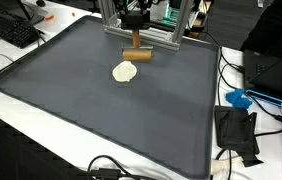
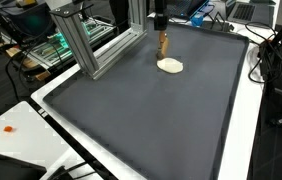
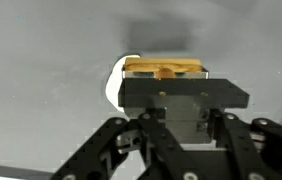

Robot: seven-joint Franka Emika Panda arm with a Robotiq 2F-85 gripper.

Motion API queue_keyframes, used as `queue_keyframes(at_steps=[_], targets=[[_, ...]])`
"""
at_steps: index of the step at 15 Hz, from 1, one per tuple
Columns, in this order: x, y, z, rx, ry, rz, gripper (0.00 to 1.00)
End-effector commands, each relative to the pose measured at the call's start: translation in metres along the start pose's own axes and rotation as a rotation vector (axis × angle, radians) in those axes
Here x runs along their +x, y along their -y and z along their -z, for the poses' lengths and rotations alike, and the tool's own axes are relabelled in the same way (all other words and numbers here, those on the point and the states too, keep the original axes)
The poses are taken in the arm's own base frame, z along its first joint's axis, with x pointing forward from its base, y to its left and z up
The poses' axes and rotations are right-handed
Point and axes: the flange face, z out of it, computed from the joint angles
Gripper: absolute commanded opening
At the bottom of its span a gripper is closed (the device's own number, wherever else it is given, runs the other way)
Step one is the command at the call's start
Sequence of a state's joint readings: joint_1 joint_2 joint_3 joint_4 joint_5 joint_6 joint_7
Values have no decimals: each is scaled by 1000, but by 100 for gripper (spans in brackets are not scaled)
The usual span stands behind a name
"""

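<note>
My gripper (image 1: 132, 38) hangs over the far part of a dark grey mat (image 1: 91, 120) and is shut on a small brown wooden cylinder (image 1: 137, 55). In both exterior views the cylinder sits just beyond a flat pale disc (image 1: 126, 72) lying on the mat. From the side the gripper (image 2: 160, 28) points straight down, with the cylinder (image 2: 163, 44) narrow and upright below it and the disc (image 2: 170, 65) beside it. In the wrist view the gripper (image 3: 177, 92) hides most of the cylinder (image 3: 161, 68); only an edge of the disc (image 3: 115, 85) shows. Whether the cylinder touches the mat is unclear.
An aluminium frame (image 1: 146, 35) stands at the mat's far edge, close behind the gripper, and shows again as the frame (image 2: 89, 40). A keyboard (image 1: 11, 28), cables, a blue item (image 1: 239, 98) and a black box (image 1: 236, 130) lie off the mat on the white table.
</note>
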State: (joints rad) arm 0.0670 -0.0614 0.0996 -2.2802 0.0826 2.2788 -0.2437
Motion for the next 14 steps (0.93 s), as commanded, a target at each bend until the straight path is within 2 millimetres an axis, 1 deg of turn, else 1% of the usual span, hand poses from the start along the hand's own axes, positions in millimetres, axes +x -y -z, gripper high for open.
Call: queue_keyframes(at_steps=[1,8,11,14], targets=[[-32,16,35,-15,-28,-91,22],[-86,45,89,-56,-52,-188,22],[-107,61,104,-63,-58,-201,22],[-126,78,111,-74,-56,-202,22]])
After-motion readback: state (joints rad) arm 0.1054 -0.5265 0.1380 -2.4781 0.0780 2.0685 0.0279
